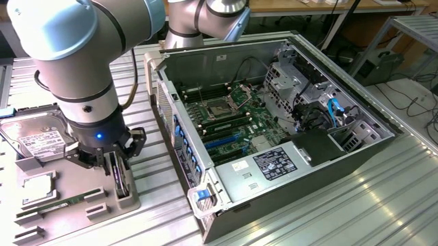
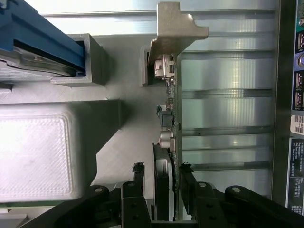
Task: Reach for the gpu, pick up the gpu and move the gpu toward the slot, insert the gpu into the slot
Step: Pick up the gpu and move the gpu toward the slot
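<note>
The ribbed aluminium table [image 1: 329,205] carries the whole set-up. The robot arm [image 1: 75,61] rises over the part of it at the exterior view's left. The open computer case [image 1: 356,148] lies on its side in the middle of the table, and the green motherboard [image 1: 236,120] is exposed inside it.

A grey fixture tray [image 1: 130,200] sits just beside the case, toward the exterior view's left. The hard drive [image 1: 34,136] rests on the far section of this tray.

The gpu [image 1: 122,180] [image 2: 167,128] stands on edge in a holder of the tray, outside the case and well apart from the slot [image 1: 220,139], which is the blue strip on the motherboard.

The gripper [image 1: 116,166] [image 2: 161,166] is lowered over the gpu. Its jaws stand partly open, one on each side of the card. One of the fingers [image 2: 185,180] lies close against the board face. A narrow strip of tray shows between the other finger and the cooler side, so no clamp is visible.

The silver bracket [image 2: 173,28] closes the card's far end. A green memory stick [image 1: 65,201] stands on edge in the near section of the tray.
</note>
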`<control>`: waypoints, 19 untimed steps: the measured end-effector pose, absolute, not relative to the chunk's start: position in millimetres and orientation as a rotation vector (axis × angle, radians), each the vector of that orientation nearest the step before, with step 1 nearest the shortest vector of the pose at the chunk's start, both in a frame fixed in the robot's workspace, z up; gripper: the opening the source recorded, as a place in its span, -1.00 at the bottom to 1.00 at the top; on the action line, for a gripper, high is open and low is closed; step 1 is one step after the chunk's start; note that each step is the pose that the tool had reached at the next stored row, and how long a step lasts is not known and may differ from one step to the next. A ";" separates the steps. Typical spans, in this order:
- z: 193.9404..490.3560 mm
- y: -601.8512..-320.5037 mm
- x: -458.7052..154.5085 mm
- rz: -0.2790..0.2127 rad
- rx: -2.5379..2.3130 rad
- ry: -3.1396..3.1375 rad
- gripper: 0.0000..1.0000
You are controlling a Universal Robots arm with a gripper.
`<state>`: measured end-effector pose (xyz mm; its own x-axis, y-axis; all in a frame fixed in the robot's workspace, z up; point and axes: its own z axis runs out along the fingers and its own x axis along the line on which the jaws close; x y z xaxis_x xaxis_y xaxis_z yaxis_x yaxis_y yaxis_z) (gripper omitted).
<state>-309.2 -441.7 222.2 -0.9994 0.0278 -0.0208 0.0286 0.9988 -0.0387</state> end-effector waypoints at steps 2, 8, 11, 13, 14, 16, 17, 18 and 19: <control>222.2 -439.8 -309.1 -0.061 0.044 3.120 -0.15; 222.2 -439.8 -309.1 -0.060 0.044 3.120 -0.15; 222.2 -439.8 -309.1 -0.060 0.044 3.121 -0.15; 222.2 -439.8 -309.1 -0.060 0.044 3.120 -0.33; 222.2 -439.8 -309.0 -0.060 0.044 3.121 -0.33; 222.2 -439.8 -308.8 -0.060 0.044 3.121 -0.36; 222.2 -439.8 -308.8 -0.060 0.044 3.121 -0.36; 222.2 -439.8 -308.8 -0.060 0.044 3.121 -0.45; 222.2 -439.8 -308.7 -0.061 0.044 3.121 -0.45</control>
